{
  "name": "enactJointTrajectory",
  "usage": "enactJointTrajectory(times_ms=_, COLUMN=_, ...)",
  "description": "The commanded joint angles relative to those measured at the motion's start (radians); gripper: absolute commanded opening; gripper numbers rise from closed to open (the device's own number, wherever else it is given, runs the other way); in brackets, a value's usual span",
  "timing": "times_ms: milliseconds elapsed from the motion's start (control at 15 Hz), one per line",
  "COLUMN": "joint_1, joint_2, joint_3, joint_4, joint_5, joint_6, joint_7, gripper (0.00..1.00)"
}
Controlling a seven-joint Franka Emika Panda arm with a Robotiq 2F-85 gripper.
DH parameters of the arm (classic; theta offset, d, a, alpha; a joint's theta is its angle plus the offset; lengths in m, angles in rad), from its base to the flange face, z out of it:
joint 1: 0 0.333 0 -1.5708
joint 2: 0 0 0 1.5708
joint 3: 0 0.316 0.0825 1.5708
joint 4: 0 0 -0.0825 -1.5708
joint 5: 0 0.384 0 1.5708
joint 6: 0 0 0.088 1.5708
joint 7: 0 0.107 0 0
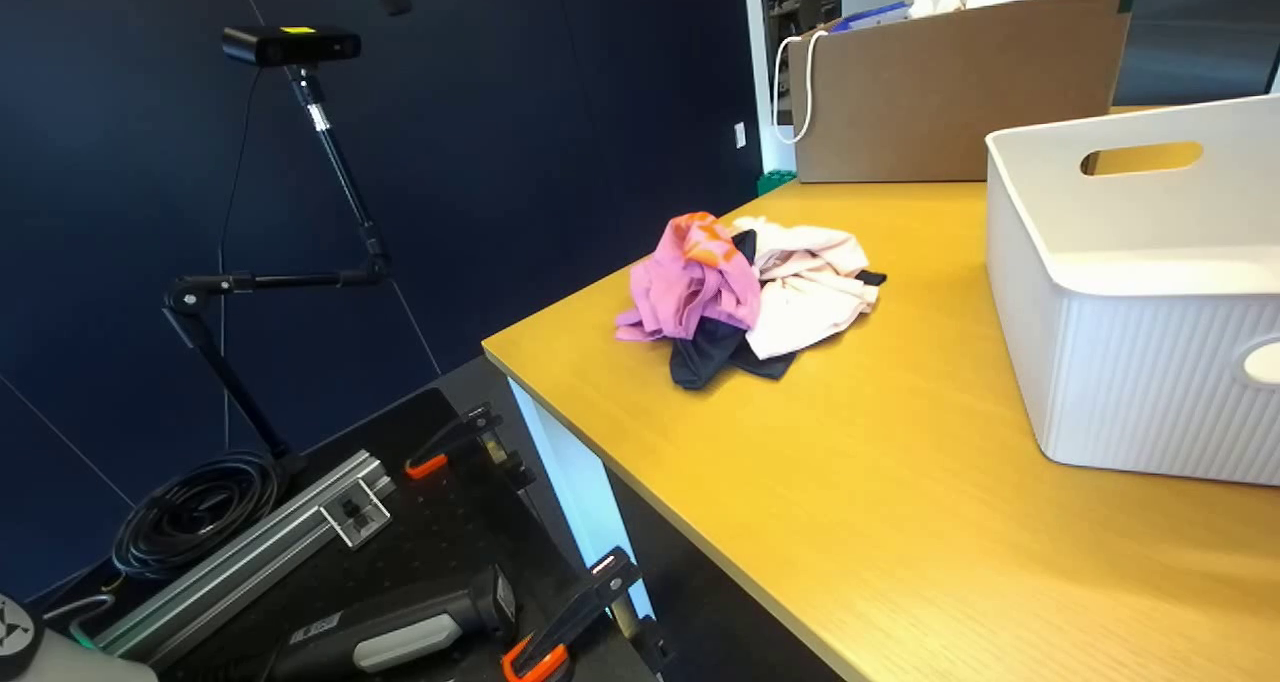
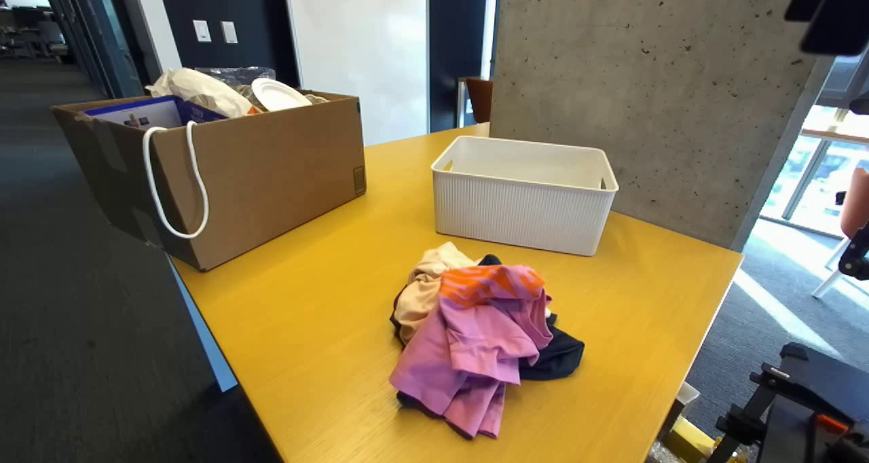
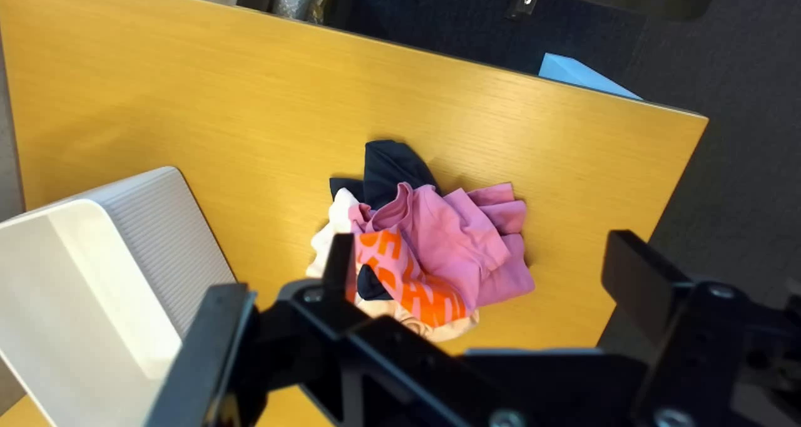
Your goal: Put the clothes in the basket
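Nothing of the job looks done; the clothes [image 2: 475, 341], pink, dark and pale, lie heaped on the table [image 2: 326, 300], and no garment shows in the visible part of the basket [image 2: 519, 208]; the whole pile seems left to move. The gripper [image 3: 480, 245] is spread wide, holding nothing, apart from the heap; bare tabletop separates clothes and basket, giving room for a carry; one table edge runs near the pile, so a sideways drag could tip cloth over; the box [image 2: 271, 184] stands apart from both; a concrete wall [image 2: 645, 110] rises behind the basket.
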Motion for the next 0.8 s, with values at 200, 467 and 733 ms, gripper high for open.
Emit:
enactJointTrajectory(times_ms=200, joint_1=-0.026, joint_2=0.337, joint_3=-0.023, joint_4=0.107, joint_5=-0.144, joint_6=0.3, joint_7=0.109, gripper=1.0)
enactJointTrajectory(times_ms=467, joint_1=0.009, joint_2=0.604, joint_3=-0.058, joint_4=0.225, joint_5=-0.191, joint_6=0.259, joint_7=0.113, gripper=1.0)
enactJointTrajectory(times_ms=733, joint_1=0.069, joint_2=0.85, joint_3=-0.101, joint_4=0.366, joint_5=-0.211, joint_6=0.257, joint_7=0.062, gripper=1.0)
